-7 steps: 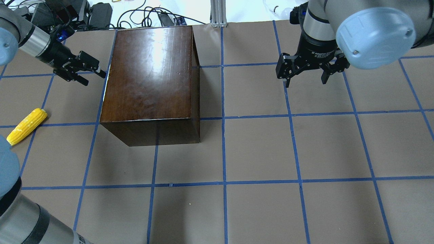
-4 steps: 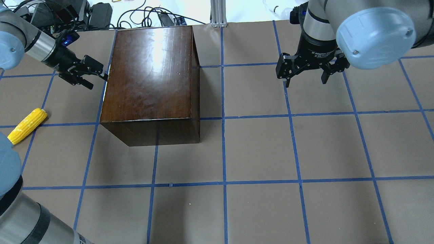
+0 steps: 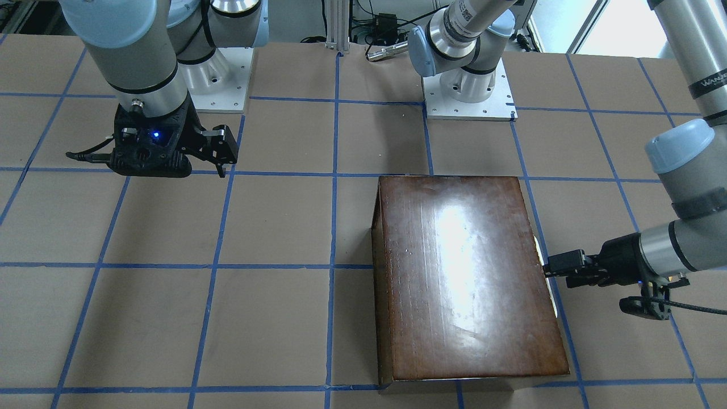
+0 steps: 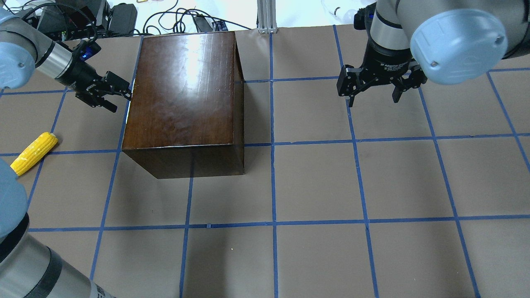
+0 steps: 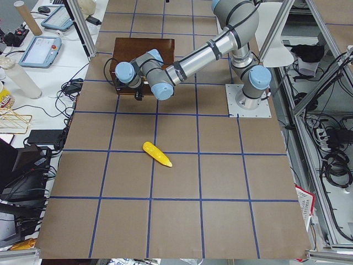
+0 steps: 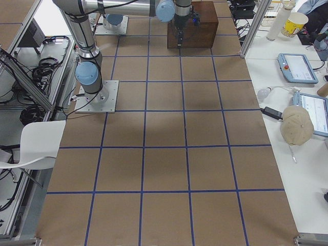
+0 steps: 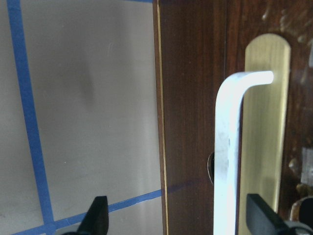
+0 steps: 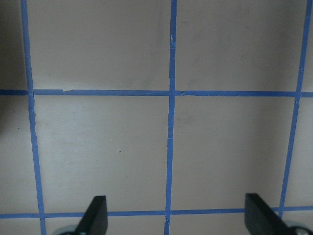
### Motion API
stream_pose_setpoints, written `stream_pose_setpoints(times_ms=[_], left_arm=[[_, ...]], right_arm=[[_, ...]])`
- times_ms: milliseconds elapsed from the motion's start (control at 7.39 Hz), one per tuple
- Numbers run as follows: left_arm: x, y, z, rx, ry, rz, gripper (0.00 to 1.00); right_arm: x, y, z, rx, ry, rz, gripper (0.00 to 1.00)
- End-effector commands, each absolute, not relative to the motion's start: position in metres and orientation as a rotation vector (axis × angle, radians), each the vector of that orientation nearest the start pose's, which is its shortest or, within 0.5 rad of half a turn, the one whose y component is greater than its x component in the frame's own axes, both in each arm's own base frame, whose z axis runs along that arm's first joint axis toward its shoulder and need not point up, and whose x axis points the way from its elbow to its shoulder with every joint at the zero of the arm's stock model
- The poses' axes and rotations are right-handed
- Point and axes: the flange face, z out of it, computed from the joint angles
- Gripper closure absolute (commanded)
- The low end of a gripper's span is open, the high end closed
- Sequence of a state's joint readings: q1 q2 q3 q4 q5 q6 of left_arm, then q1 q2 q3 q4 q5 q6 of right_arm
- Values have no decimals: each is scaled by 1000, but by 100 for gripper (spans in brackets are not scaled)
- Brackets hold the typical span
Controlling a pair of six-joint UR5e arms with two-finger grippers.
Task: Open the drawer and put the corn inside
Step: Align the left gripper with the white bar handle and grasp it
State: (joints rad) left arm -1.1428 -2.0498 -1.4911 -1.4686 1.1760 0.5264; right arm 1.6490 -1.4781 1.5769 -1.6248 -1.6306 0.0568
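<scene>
The glossy dark-brown box [image 4: 182, 91] stands at the back left of the table. Its drawer is shut; the dark front panel [image 7: 190, 98] with a white handle [image 7: 227, 147] on a brass plate shows in the left wrist view. My left gripper [image 4: 120, 97] is open, right at that face, and the handle lies between its fingertips [image 7: 98, 218]. The yellow corn [image 4: 33, 153] lies on the table near the left edge, apart from the box; it also shows in the exterior left view [image 5: 157, 154]. My right gripper [image 4: 372, 93] is open and empty above the table, far right of the box.
The table [image 4: 314, 182] is brown with a blue tape grid. Cables and power bricks [image 4: 124, 16] lie behind the back edge. An aluminium post [image 4: 267, 16] stands behind the box. The robot bases [image 3: 468, 96] sit at the robot's side.
My left gripper has moved right, up to the box's left face where the drawer front is. The right arm, box and corn have not moved.
</scene>
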Motion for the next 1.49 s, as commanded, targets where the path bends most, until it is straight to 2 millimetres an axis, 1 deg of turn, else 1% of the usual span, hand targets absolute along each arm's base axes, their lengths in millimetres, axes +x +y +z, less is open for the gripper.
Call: stream_pose_setpoints(times_ms=[0, 406, 676, 1353], left_arm=[[103, -639, 263, 62, 3626, 170, 0], [105, -640, 260, 95, 3625, 168, 0], [112, -644, 263, 167, 3598, 67, 0], [116, -645, 266, 168, 3591, 57, 0]], right_arm=[[168, -513, 444, -36, 3203, 62, 0], [168, -513, 444, -37, 3203, 65, 0], [168, -513, 444, -36, 3203, 62, 0], [168, -513, 444, -37, 3203, 65, 0]])
